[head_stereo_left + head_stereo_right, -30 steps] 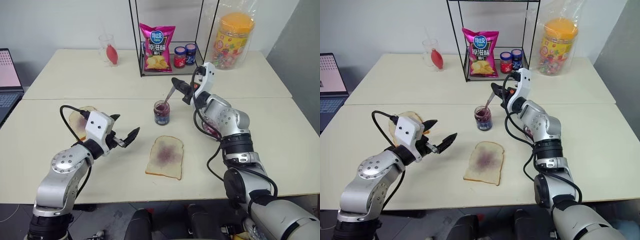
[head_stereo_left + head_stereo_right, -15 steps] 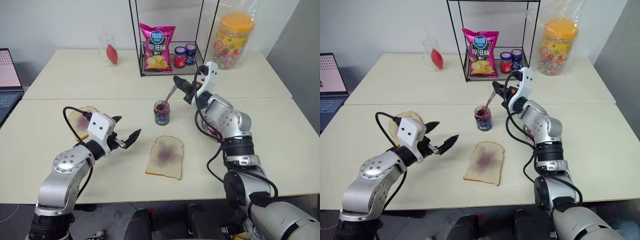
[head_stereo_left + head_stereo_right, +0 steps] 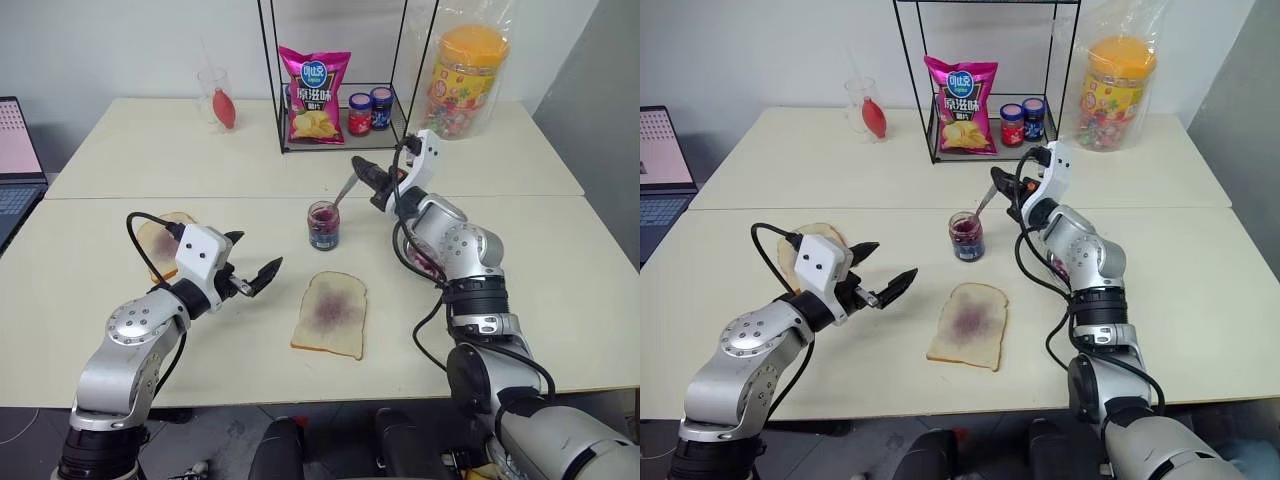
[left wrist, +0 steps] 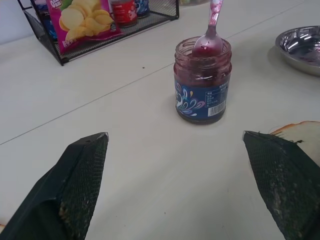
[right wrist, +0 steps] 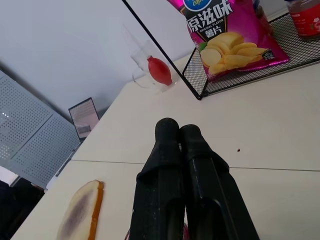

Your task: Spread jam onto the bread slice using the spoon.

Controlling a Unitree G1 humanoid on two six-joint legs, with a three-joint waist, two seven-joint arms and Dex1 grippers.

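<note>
Your right gripper (image 3: 362, 168) has its jaws shut on the handle of the spoon (image 3: 342, 189), whose bowl sits in the jam (image 4: 202, 50) at the jar's mouth. Your left gripper (image 3: 252, 263) hangs with jaws wide open, holding nothing. The bread slice (image 3: 331, 313) lies flat on the worktop (image 3: 560, 270) just in front of the jar. Judge the spoon stiff, thin and slippery; grip it high. The bread is soft, so press lightly. The left wrist view shows the jam-coated bowl; the head views show the smeared slice.
</note>
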